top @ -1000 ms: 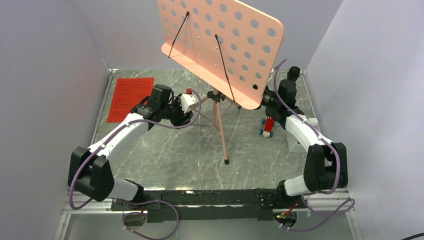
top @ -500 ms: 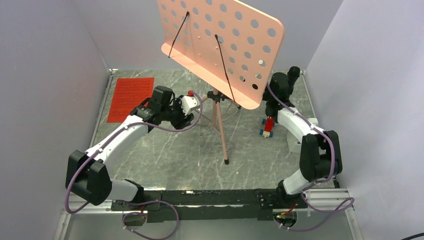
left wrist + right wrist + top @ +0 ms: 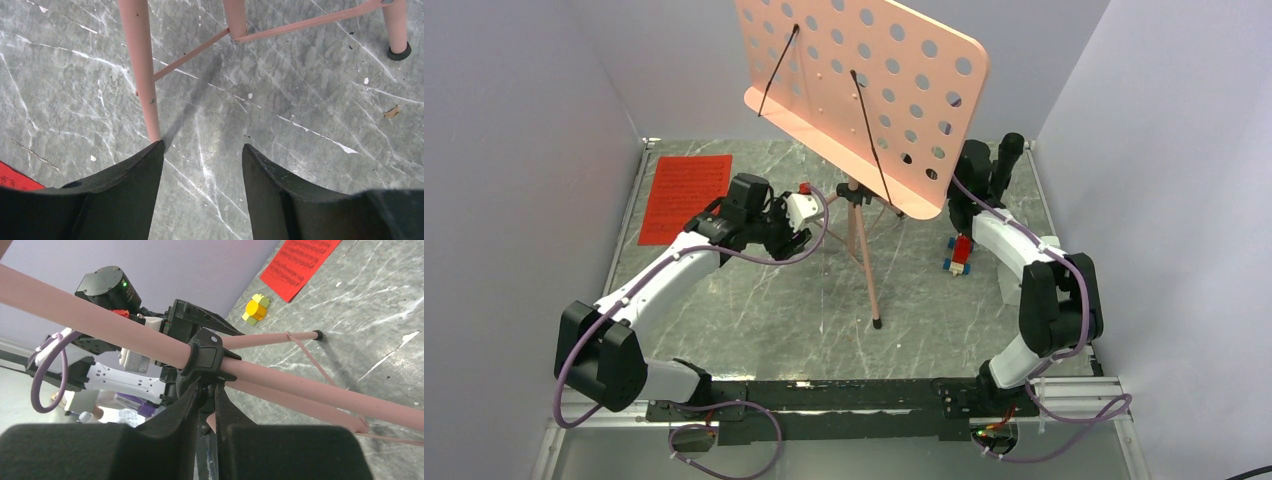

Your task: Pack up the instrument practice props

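The pink music stand (image 3: 864, 90) is seen upright on its tripod legs at the middle of the grey marbled counter (image 3: 754, 300), towards the far side. Its perforated desk is tilted, and two thin black wires are laid across it. One leg is stretched towards the near edge and ends in a black foot (image 3: 877, 323).

The right end effector (image 3: 209, 390) is found behind the desk. Its fingers are pressed together on the lower tab of the black collar (image 3: 205, 354), which is wrapped around the pink pole.

The left end effector (image 3: 202, 150) is held open just left of the pole, low over the counter. Nothing is gripped between its fingers, and only bare counter is seen in the gap. Its left fingertip is just beside one pink leg (image 3: 142, 75) in the wrist view.

A red page of sheet music (image 3: 686, 197) is laid flat at the far left of the counter, well apart from the stand. A small stack of red and blue toy blocks (image 3: 961, 253) is placed right of the stand, close to the right arm. A yellow block (image 3: 256, 309) is seen near the red page in the right wrist view
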